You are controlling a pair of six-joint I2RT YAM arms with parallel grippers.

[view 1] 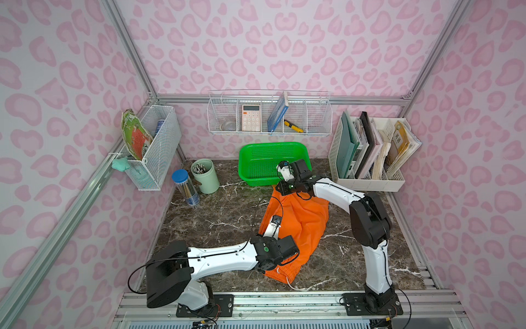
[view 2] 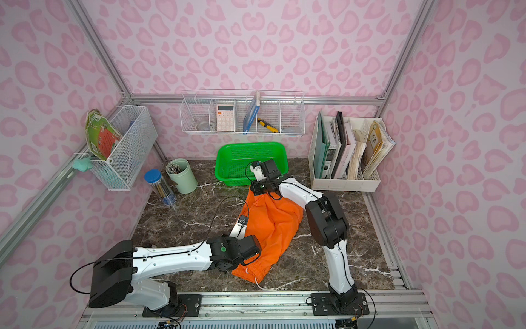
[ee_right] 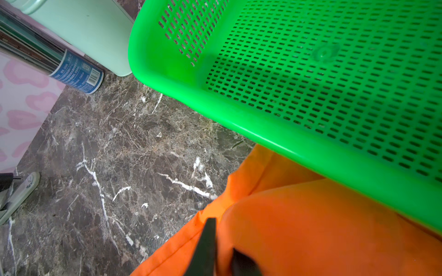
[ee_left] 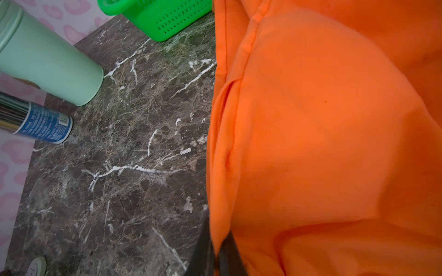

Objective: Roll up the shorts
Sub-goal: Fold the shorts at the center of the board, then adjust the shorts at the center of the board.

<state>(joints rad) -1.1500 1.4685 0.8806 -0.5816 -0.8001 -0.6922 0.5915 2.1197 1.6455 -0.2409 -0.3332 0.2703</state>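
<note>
wall basket (view 1: 159, 148): papers (view 1: 133, 136); mesh blurs the rest
tube (view 1: 185, 188), cup (view 1: 206, 178): side by side; pens (view 1: 199, 168) in cup
left gripper (ee_left: 218, 236): narrow, pinching shorts' edge
shorts (view 1: 301, 225): crumpled on table (view 1: 216, 216), waistband half under left arm (view 1: 225, 256)
green basket (view 1: 273, 145): just behind shorts
right gripper (ee_right: 222, 235): slightly parted, fabric between fingers (ee_right: 205, 243)
wire rack (view 1: 318, 119): calculator (view 1: 251, 117), book (view 1: 277, 112), cutter (view 1: 293, 126)
file rack (view 1: 367, 182): folders (view 1: 348, 142) upright
</note>
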